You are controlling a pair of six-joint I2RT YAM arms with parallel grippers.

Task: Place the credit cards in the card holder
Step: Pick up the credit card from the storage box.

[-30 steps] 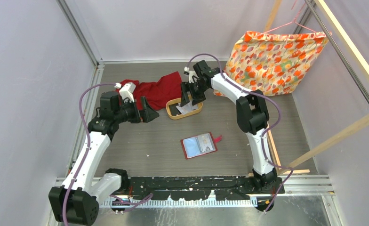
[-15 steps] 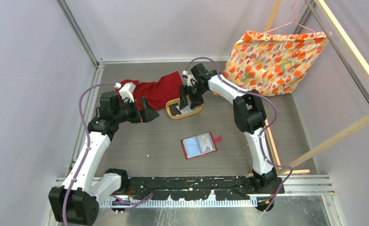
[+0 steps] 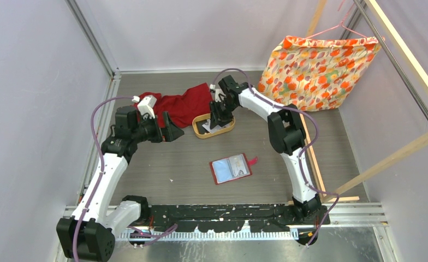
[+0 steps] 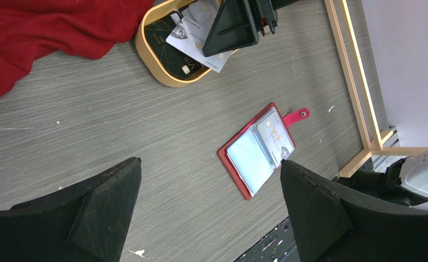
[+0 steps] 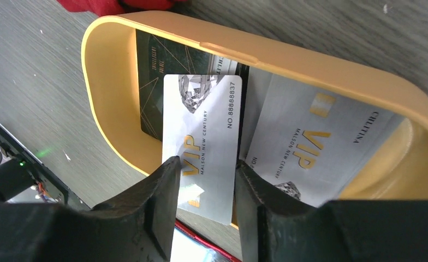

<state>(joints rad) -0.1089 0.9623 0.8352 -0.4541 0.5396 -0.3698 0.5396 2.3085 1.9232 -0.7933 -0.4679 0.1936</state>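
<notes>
A silver card (image 5: 206,131) is between the closing fingers of the right gripper (image 5: 207,166), inside the tray (image 5: 321,63) toward the far edge of the table (image 3: 162,164), where more cards (image 5: 304,142) lie. The holder (image 3: 231,168) is laid open and flat nearer the near edge. The left gripper (image 4: 209,164) is held spread wide over the left side, near the cloth (image 3: 182,103).

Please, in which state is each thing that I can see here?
card holder: open, lying flat
silver VIP card: not yet gripped, in tray
other cards: lying in tray
right tool: closing on silver VIP card
left tool: open, empty
red cloth: crumpled
</notes>
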